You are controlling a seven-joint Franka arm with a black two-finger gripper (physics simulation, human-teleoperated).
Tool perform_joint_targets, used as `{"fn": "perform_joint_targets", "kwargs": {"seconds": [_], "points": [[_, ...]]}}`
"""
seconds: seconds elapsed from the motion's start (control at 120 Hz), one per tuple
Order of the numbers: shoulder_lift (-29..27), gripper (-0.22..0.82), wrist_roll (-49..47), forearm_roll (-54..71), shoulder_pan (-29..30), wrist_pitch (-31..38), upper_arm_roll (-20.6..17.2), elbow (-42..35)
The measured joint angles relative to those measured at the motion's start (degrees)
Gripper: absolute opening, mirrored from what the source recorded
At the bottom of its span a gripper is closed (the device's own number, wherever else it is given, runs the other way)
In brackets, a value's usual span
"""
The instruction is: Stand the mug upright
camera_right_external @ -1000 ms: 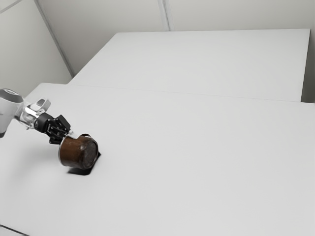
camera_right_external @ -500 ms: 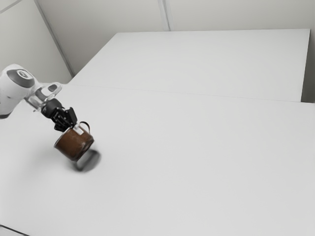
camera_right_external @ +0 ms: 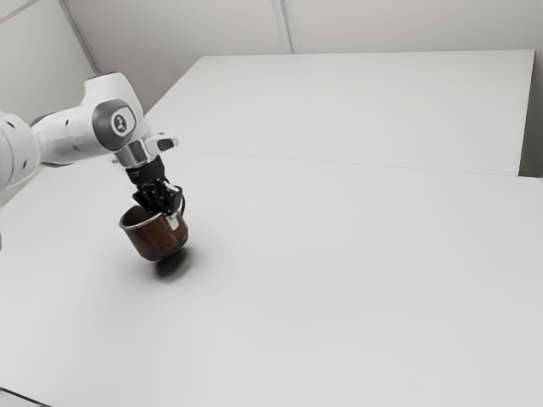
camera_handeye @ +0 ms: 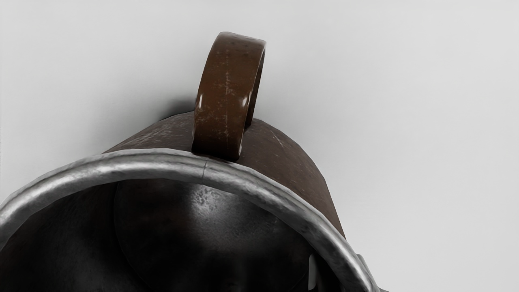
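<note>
My gripper (camera_right_external: 173, 215) is shut on the brown mug's wall at its rim, on the side toward the exterior view's right. The mug (camera_right_external: 158, 237) hangs just above the table (camera_right_external: 339, 280), its shadow below. It is mostly upright but tilted, its mouth leaning toward the exterior view's left. In the wrist view the metal-rimmed mug (camera_handeye: 284, 162) shows its dark inside and its handle (camera_handeye: 227, 93). There the gripper (camera_handeye: 337, 271) has one fingertip inside the mug and the other outside, with the rim between them.
A second white table surface (camera_right_external: 365, 110) lies behind the near one. Pale walls (camera_right_external: 195, 25) rise beyond it. A dark line (camera_right_external: 24, 397) crosses the near left corner of the exterior view.
My hand has risen and swung to point downward, moving toward the exterior view's right. The held mug has lifted off the table and turned from lying on its side to nearly upright.
</note>
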Motion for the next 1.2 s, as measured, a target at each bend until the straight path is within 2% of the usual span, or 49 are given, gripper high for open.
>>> {"fn": "perform_joint_targets", "kwargs": {"seconds": [0.25, 0.533, 0.708, 0.817, 0.975, 1.2], "points": [[0.76, -0.17, -9.37, 1.48, -1.92, 5.99, -0.63, -1.14], [4.18, -0.17, -16.93, 1.75, -3.03, 10.30, -1.44, -1.81], [4.07, 0.21, -19.78, 1.17, -3.15, 11.16, -2.06, -1.87], [1.96, 0.37, -21.15, 2.75, -3.13, 10.79, -2.07, -1.81], [-1.67, 0.49, -22.58, 4.78, -3.82, 9.77, -2.21, -1.48], [-5.56, 0.57, -22.16, 9.76, -4.91, 8.75, -2.23, -0.27]]}}
